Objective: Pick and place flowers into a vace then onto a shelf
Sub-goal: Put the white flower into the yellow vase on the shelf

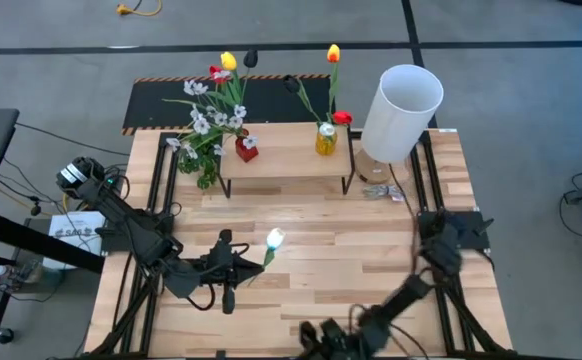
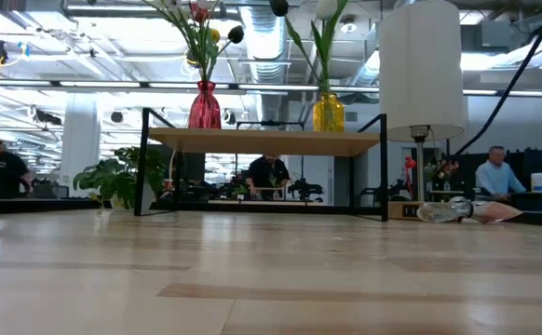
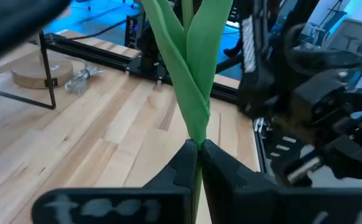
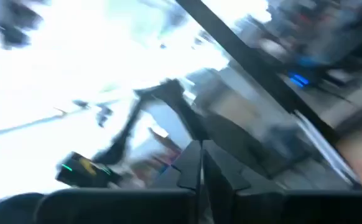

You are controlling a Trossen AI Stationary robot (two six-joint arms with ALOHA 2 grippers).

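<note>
The shelf (image 1: 286, 152) stands at the table's far middle and carries a red vase (image 1: 246, 150) with tulips and white blossoms, and a yellow vase (image 1: 326, 138) with an orange tulip (image 1: 333, 53). My left gripper (image 1: 254, 264), at the near left, is shut on a white tulip (image 1: 275, 238). The tulip's green leaves (image 3: 190, 62) rise away from the fingers in the left wrist view. My right gripper (image 1: 317, 336) is at the near edge, shut with nothing between its fingers (image 4: 201, 155). The low view shows the shelf (image 2: 262, 141) and both vases but no gripper. My left gripper pinches the white tulip's green stem just below the leaves (image 3: 198, 138) between its two fingers (image 3: 181, 165). The fingers point nearly level toward the table's right, and the stem runs on past them. The flower head (image 1: 275, 238) is beyond the fingertips, clear of the tabletop.
A tall white lamp (image 1: 401, 110) stands at the shelf's right end, with a crumpled clear wrapper (image 1: 379, 192) by its foot. A bushy green plant stands at the shelf's left leg. Bare wooden tabletop (image 1: 321, 250) stretches between the shelf and the arms.
</note>
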